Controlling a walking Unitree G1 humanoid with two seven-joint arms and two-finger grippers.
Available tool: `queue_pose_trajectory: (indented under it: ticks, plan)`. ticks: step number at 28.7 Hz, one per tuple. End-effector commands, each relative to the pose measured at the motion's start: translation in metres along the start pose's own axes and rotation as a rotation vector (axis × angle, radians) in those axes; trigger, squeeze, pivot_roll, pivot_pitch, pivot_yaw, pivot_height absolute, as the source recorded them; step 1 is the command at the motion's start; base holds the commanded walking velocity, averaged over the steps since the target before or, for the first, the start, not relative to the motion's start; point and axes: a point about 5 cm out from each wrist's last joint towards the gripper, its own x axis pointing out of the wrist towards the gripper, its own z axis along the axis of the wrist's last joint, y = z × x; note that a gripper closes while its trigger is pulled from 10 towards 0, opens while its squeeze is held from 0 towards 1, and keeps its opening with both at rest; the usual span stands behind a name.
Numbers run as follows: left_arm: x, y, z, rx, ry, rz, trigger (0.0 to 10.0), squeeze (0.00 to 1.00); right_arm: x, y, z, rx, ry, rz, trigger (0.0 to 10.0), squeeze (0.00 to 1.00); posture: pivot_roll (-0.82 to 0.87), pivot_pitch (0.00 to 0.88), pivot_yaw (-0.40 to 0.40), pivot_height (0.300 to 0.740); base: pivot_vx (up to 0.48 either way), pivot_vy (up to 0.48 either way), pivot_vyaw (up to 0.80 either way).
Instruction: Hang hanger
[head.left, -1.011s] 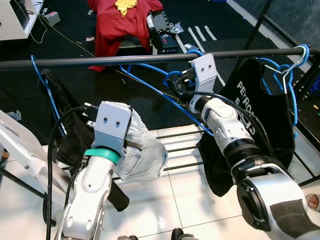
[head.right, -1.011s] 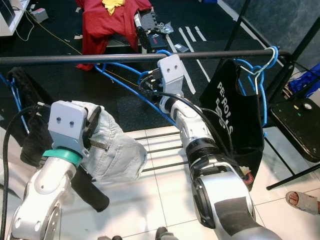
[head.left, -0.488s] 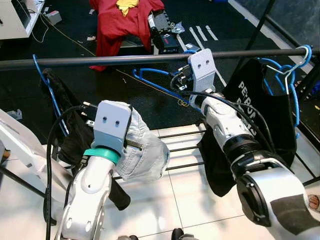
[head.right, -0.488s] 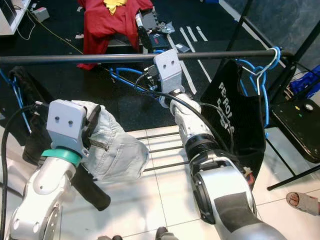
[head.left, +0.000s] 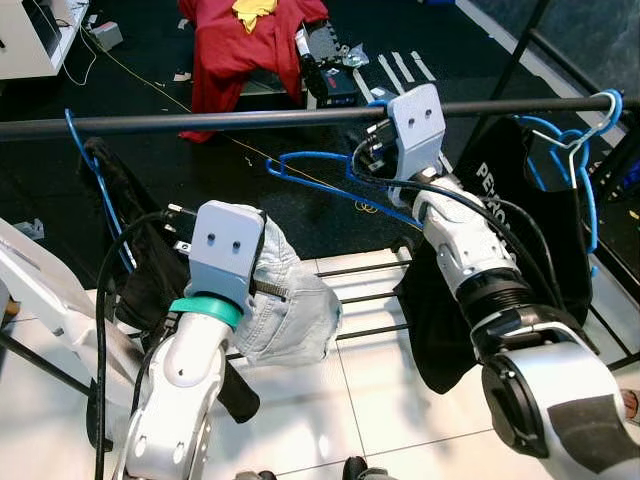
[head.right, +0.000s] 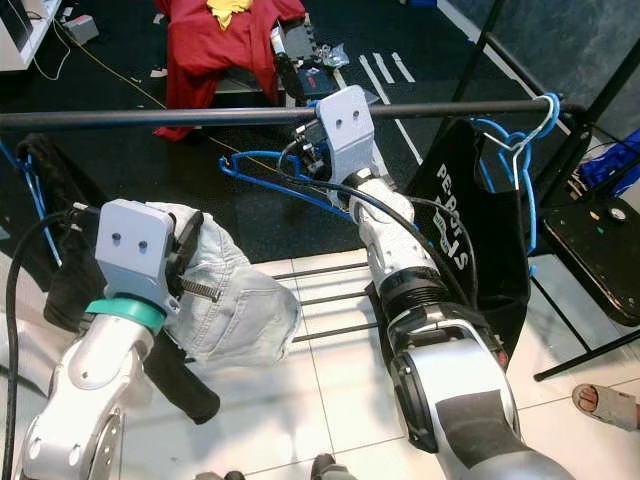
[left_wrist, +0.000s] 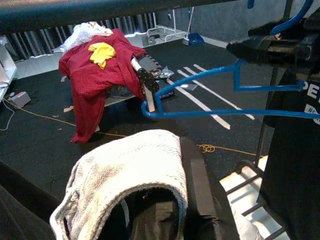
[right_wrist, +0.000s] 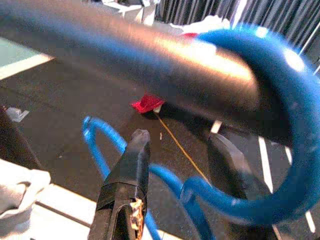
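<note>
Now: blue hanger (head.left: 330, 170) at the rail (head.left: 200, 121), hook being set over it.

Far left of the head views, a dark garment (head.left: 130, 250) hangs from the rail on its own blue hanger. Lower left of centre, the left gripper (left_wrist: 165, 200) holds a pale denim piece (head.left: 290, 310) low and in front of the rack, apparently to keep it out of the way; the cloth covers the fingers, so whether they are apart or together cannot be told. Upper centre, the right gripper (right_wrist: 175, 195) is raised just under the rail. Its fingers (right_wrist: 125, 175) are open around the hanger's neck, the hook (right_wrist: 280, 125) curling over the bar, likely so the hook seats before the hand draws away. Far right hangs a black printed shirt (head.left: 520, 250). Red clothes (head.left: 240, 40) lie over something low at top centre.
</note>
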Motion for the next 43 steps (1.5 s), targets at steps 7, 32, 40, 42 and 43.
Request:
queue_pose_trajectory:
  ticks: [7,32,40,42,43]
  plan:
    - [-0.001,0.001,0.009,0.005,-0.037,0.009,10.0,0.0,0.006,0.01,-0.011,0.116,0.091,0.09,10.0,0.0,0.01,0.137,0.008,0.74,0.0,0.0,0.0]
    - [-0.002,-0.003,0.01,-0.003,-0.037,0.004,10.0,0.0,0.009,0.009,-0.003,0.105,0.073,0.129,0.0,0.0,0.01,0.125,0.009,0.74,0.0,0.0,0.0]
    - [-0.002,-0.003,0.01,-0.004,-0.037,0.002,10.0,0.0,0.009,0.01,0.003,0.103,0.022,0.131,0.0,0.0,0.01,0.128,0.008,0.74,0.0,0.0,0.0]
    - [-0.002,-0.003,0.01,-0.004,-0.037,0.002,10.0,0.0,0.008,0.011,0.004,0.106,0.008,0.14,0.0,0.0,0.01,0.128,0.008,0.74,0.0,0.0,0.0]
    - [-0.002,-0.004,0.01,-0.005,-0.037,0.001,10.0,0.0,0.007,0.012,0.006,0.106,-0.006,0.147,0.0,0.0,0.01,0.13,0.009,0.74,0.0,0.0,0.0]
